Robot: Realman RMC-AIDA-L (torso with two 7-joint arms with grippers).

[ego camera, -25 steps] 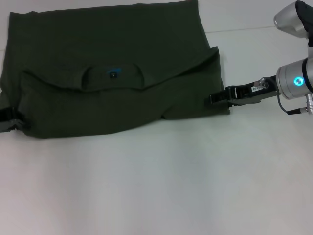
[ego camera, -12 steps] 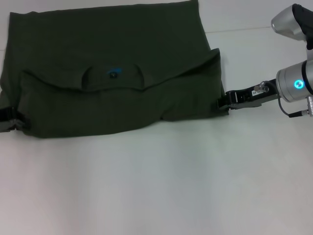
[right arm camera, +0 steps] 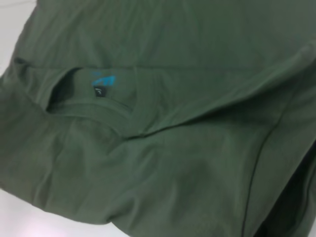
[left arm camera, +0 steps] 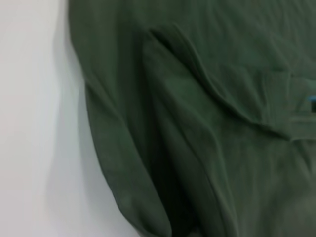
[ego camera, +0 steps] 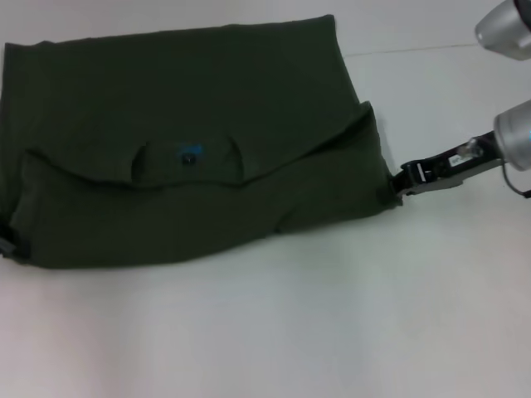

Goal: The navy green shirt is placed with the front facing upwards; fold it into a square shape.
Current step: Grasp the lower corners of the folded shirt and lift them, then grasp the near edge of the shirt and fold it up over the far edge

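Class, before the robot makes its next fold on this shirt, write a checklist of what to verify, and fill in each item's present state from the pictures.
1. The dark green shirt lies folded over, collar end brought toward the robot: ok.
2. Neck label visible at the collar opening: ok.
3. Right gripper sits at the shirt's right edge: ok; whether it grips cloth: cannot tell.
4. Left gripper at the shirt's near left corner, mostly out of the head view: cannot tell its grip.
5. Folded edge straight and flat: not ok, it runs slanted with ridges.
6. Shape square: not ok, wider than deep.
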